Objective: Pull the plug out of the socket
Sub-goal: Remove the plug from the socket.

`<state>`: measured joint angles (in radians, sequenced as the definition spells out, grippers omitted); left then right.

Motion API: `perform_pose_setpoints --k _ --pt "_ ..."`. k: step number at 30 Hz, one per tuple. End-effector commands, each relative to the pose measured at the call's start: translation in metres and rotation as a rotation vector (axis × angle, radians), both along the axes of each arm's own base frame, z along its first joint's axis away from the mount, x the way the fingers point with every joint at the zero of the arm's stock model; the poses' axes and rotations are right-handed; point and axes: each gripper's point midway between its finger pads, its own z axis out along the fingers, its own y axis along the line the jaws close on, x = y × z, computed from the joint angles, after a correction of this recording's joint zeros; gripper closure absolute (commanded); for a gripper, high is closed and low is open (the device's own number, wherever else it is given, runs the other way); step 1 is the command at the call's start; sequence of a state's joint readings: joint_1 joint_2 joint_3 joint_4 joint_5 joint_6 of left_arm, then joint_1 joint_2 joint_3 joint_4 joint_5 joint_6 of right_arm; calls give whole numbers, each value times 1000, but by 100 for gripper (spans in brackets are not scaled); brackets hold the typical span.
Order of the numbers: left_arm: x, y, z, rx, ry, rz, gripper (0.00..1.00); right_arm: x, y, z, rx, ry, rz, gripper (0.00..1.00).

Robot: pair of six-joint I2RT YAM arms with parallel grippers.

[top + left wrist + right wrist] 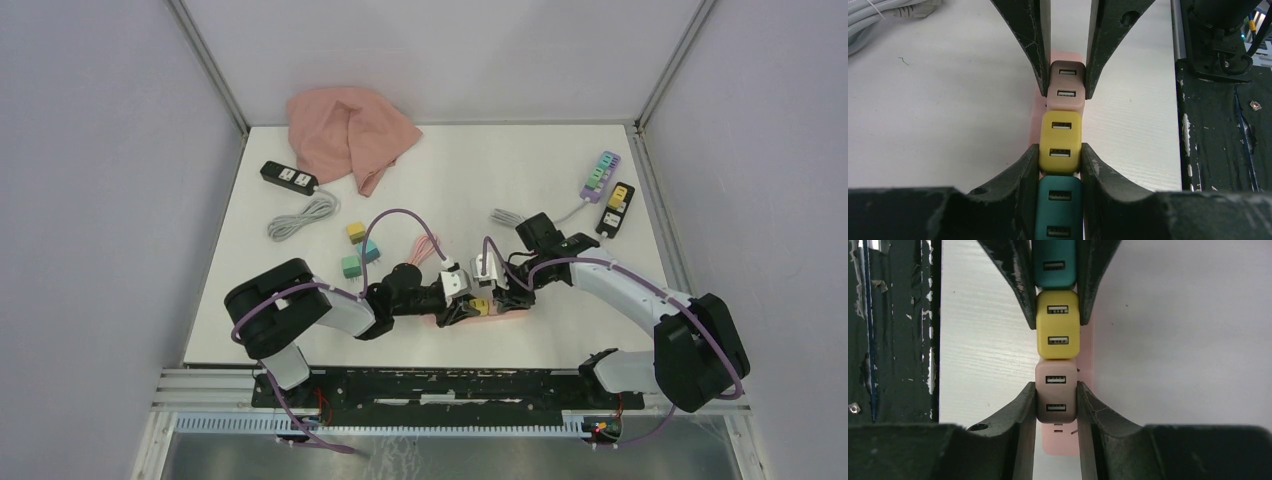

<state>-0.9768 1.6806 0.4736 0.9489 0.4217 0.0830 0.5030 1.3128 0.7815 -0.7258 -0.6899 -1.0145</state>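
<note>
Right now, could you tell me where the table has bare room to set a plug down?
The widest bare patch lies at the far middle, between the pink cloth and the purple power strip. A smaller one sits below the grey cable coil, left of the teal plugs. Crowded: the near centre, around the pink power strip.

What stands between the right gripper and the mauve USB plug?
Nothing visible: the right gripper clamps the mauve USB plug by its sides. The yellow USB plug abuts one end without covering it.

Teal plug (1058,210) cropped at frame edge
</note>
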Motion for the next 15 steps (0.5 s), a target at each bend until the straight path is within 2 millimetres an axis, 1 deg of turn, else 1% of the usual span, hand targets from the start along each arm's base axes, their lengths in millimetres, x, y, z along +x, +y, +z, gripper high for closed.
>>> perform_pose_setpoints --k 1,3,4,5,6,8,10,13,15 --pt "6 0 -10 32 -13 13 97 26 30 32 100 -38 -116 100" --pt "6 1 -10 33 -13 18 97 45 17 25 21 -108 -185 100" --pt "6 2 -11 35 -12 20 97 52 8 22 -24 -136 -202 100" --pt "6 3 -12 36 -12 22 97 54 0 20 -52 -146 -202 100" --pt "6 4 -12 36 -12 26 97 52 -6 18 -74 -148 -180 100" --pt "5 5 -11 34 -13 27 97 39 -14 15 -92 -138 -108 100" --pt "6 6 -11 33 -15 28 97 14 -12 17 -46 -82 2 100" --pt "6 6 -11 28 -16 30 97 -31 3 27 91 34 188 100" --pt "7 5 -10 24 -15 31 97 -43 14 33 143 79 226 100"
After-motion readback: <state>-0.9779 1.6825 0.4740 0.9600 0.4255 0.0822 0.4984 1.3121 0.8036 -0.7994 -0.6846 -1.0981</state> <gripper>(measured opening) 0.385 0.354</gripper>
